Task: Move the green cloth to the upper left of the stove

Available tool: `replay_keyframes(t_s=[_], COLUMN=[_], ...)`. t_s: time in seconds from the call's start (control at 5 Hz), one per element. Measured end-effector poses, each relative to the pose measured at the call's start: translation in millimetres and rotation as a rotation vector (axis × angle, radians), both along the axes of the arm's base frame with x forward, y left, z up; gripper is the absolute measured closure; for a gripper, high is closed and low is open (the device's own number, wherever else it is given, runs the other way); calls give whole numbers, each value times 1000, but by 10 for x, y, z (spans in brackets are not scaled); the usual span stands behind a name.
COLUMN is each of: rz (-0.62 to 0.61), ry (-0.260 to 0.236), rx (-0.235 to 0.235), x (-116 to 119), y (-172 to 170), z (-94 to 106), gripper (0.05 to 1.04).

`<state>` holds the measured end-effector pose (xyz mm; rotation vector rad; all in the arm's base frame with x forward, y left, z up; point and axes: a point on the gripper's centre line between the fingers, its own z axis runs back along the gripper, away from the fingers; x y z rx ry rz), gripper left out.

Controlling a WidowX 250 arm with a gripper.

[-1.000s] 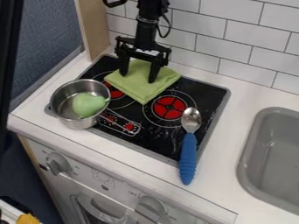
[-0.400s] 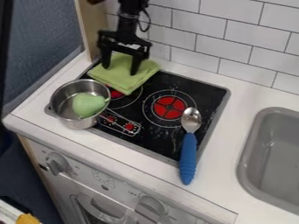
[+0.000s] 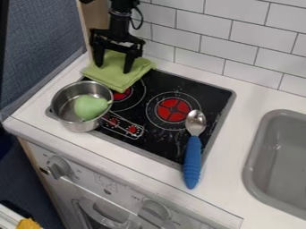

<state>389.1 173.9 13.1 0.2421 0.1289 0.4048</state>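
Note:
The black gripper [image 3: 113,69] hangs at the upper left of the stove, its two fingers spread apart and their tips down on the green cloth [image 3: 122,79]. Folded into a flat square, the cloth covers the upper left corner of the black stove [image 3: 208,91] and part of the left rear burner, reaching the counter behind. No cloth is visibly pinched between the fingers.
A metal pot [image 3: 76,125] holding a green, pear-like object [image 3: 90,107] stands on the stove's left side, just in front of the cloth. A spoon with a blue handle [image 3: 192,163] lies at the stove's right edge. The grey sink [image 3: 281,156] is at right.
The gripper has moved left, and the green cloth has slid left with it, from the middle of the stove's rear to its upper left corner, uncovering more of the black surface.

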Motion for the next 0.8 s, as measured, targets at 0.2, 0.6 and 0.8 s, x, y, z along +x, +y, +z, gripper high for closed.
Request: replay_keyframes(t_s=[0.2,0.6,0.8], rz=[-3,25,38], ry=[-13,-29,-71], rx=[2,4,-9], x=[-4,2,-20], y=[3,3,64], z=[8,59,138], gripper=[82,82,82])
